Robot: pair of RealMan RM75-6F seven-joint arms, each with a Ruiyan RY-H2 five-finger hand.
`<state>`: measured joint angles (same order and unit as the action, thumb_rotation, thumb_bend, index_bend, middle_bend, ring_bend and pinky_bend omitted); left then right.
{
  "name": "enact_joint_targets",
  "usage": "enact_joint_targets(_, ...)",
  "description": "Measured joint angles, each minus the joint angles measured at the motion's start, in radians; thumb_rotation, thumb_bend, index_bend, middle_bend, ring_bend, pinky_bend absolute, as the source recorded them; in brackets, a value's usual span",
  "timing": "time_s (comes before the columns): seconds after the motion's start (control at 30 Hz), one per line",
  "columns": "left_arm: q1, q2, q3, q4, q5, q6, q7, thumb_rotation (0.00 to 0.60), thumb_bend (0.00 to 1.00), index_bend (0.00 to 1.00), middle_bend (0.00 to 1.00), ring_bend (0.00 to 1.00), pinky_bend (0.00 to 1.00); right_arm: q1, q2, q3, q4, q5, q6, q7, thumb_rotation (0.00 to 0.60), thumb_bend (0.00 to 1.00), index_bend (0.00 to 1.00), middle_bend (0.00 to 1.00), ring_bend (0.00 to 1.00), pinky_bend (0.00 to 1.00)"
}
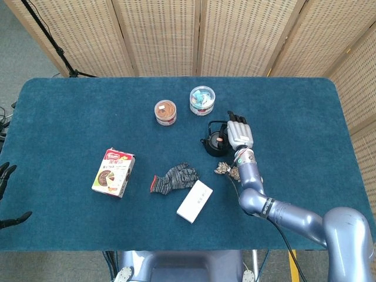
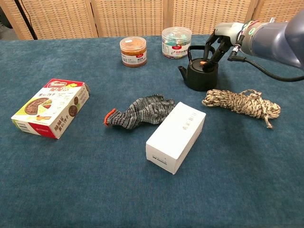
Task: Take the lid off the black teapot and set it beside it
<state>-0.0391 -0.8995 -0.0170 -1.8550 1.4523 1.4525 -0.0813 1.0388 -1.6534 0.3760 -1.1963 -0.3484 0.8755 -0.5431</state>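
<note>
The black teapot [image 2: 199,73] stands on the blue table to the right of centre, its lid [image 2: 201,65] still seated, with an orange knob on top. In the head view the teapot [image 1: 213,141] lies just left of my right hand [image 1: 239,132]. My right hand [image 2: 216,45] reaches down from the right, and its dark fingertips [image 2: 209,57] pinch the orange knob. My left hand [image 1: 4,176] shows only as dark spread fingers at the far left edge of the head view, off the table and holding nothing.
A coil of rope [image 2: 241,103] lies right of the teapot. A white box [image 2: 176,136] and a grey glove [image 2: 140,110] are in front, two lidded tubs [image 2: 133,51] [image 2: 175,42] behind, and a snack box [image 2: 50,107] at the left.
</note>
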Motion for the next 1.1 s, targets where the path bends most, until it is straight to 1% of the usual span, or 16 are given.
enact_joint_targets(0.23,0.0,0.0,0.0,0.0,0.0,0.0,-0.003,0.6,0.0,0.0,0.0,0.0,0.0,0.009,-0.005,0.003,0.009,0.02,-0.003,-0.01,0.6,0.37,0.51,0.0,0.0,0.0)
enact_joint_targets(0.37,0.0,0.002,0.0,0.001,0.0,0.001,-0.006,0.6,0.0,0.0,0.0,0.0,0.0,0.015,-0.011,0.005,0.017,0.037,-0.006,-0.018,0.6,0.46,0.53,0.0,0.0,0.0)
enact_joint_targets(0.8,0.0,0.004,0.001,0.004,0.003,0.0,-0.015,0.6,0.0,0.0,0.0,0.0,0.0,0.025,-0.025,0.003,0.026,0.034,0.003,-0.028,0.6,0.49,0.58,0.0,0.0,0.0)
enact_joint_targets(0.93,0.001,0.007,0.003,0.004,0.01,0.001,-0.022,0.6,0.0,0.0,0.0,0.0,0.0,0.015,-0.004,0.01,-0.017,0.01,0.021,-0.013,0.6,0.49,0.59,0.0,0.0,0.0)
enact_joint_targets(1.1,0.003,0.01,0.008,0.005,0.024,0.005,-0.03,0.6,0.0,0.0,0.0,0.0,0.0,-0.009,0.053,0.019,-0.116,-0.041,0.059,0.011,0.6,0.49,0.59,0.0,0.0,0.0)
